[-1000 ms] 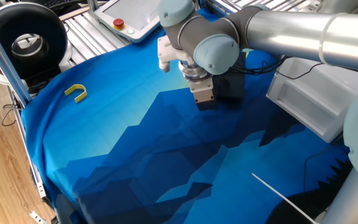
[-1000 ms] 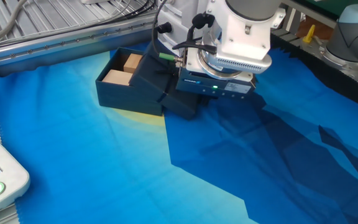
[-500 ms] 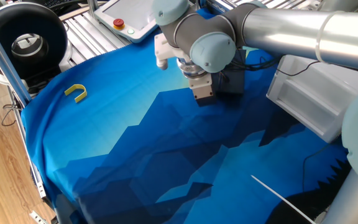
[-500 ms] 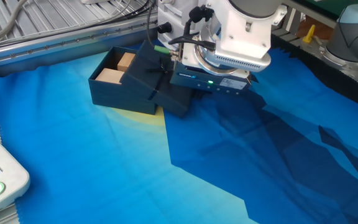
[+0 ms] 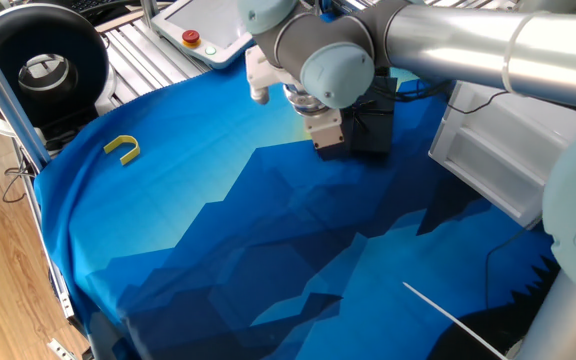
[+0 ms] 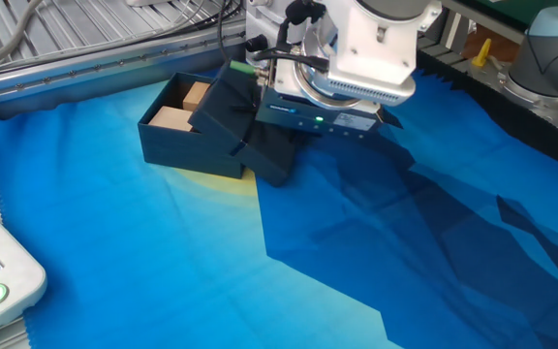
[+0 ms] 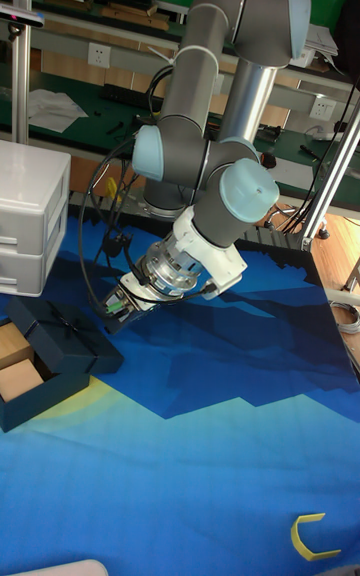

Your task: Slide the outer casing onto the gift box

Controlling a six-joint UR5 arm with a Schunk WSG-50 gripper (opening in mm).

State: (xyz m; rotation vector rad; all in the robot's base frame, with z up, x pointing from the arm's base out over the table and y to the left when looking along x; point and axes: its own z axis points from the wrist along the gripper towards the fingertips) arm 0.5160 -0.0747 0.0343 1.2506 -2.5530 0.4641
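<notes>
One dark outer casing (image 6: 231,107) with a ribbon bow partly covers the gift box (image 6: 177,126), tan inside, near the cloth's edge. Gripper (image 7: 118,308) at the casing; grip unclear. No writing is legible.

I note blue patterned cloth (image 5: 218,240) covering table | yellow U-shaped piece (image 5: 122,148) lying near cloth's edge | white plastic bin (image 5: 498,160) at far side | I see white pendant with red button (image 5: 200,30) on rollers.
</notes>
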